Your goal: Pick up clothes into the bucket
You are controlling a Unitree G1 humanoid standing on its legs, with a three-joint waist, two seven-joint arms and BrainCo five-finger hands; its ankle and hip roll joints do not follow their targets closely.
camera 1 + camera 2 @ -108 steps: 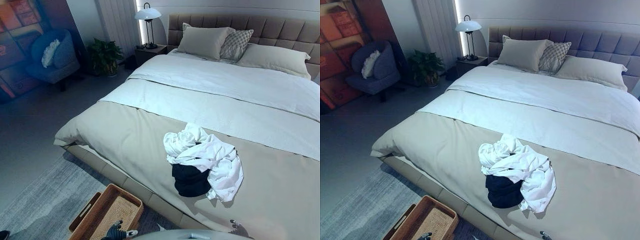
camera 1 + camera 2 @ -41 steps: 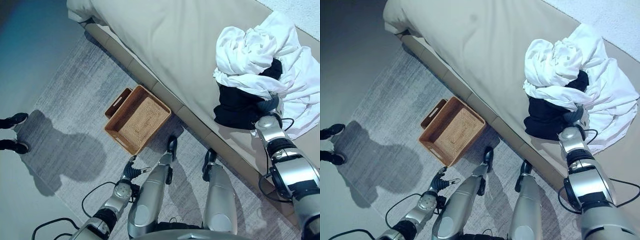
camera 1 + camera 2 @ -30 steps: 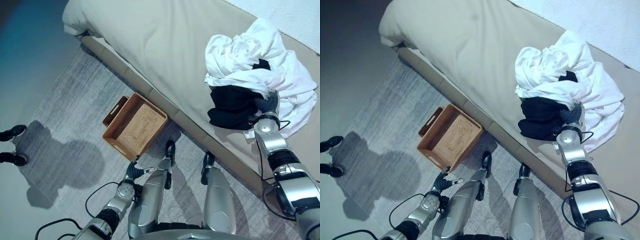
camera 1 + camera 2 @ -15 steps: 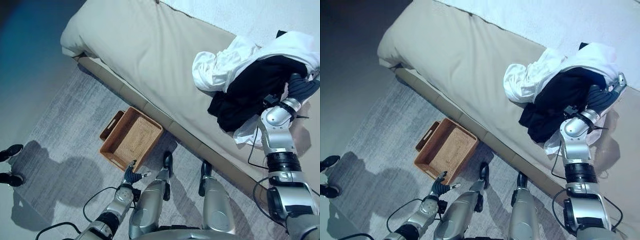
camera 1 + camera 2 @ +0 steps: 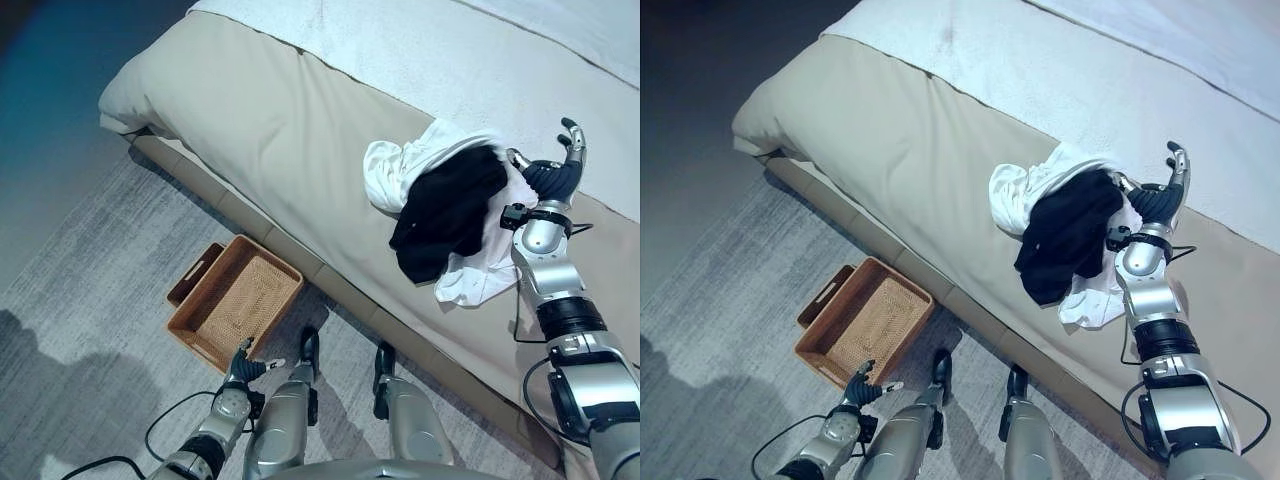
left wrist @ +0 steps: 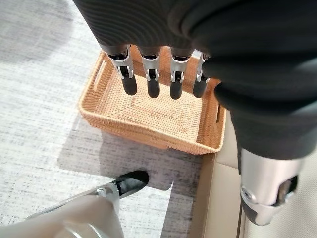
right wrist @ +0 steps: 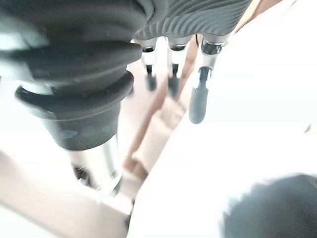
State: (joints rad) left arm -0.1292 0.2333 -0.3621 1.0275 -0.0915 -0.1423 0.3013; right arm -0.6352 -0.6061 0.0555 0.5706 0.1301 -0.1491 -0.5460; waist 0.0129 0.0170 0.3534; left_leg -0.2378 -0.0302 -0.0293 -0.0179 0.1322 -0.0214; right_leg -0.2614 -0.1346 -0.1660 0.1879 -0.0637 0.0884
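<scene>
No writing or label can be made out on anything here. There are two garments: one white garment [image 5: 470, 270] and one black garment [image 5: 447, 210], bunched together on the tan bedspread [image 5: 270, 120] close to the near edge of the bed. The black one lies over the white one, which pokes out at the left of the heap and at its near end.

The right hand [image 5: 556, 170] is raised just beside the heap, on its far side, fingers partly curled, pointing up, gripping nothing. Its wrist view shows the fingers [image 7: 198, 99] with pale cloth close by.

One woven basket [image 5: 232, 303] stands on the grey rug [image 5: 90, 300] against the foot of the bed, with nothing in it. The left hand [image 5: 247, 364] hangs low beside the basket, fingers [image 6: 152, 79] straight in a row over the basket's rim, thumb apart, holding nothing.

Half a second ago the right hand was buried in the clothes, lifting the black piece high with the white draped above; now it is clear of them and the heap has flopped down, black on top. The camera has shifted too, and the person's shoes at the edge are out of sight.
</scene>
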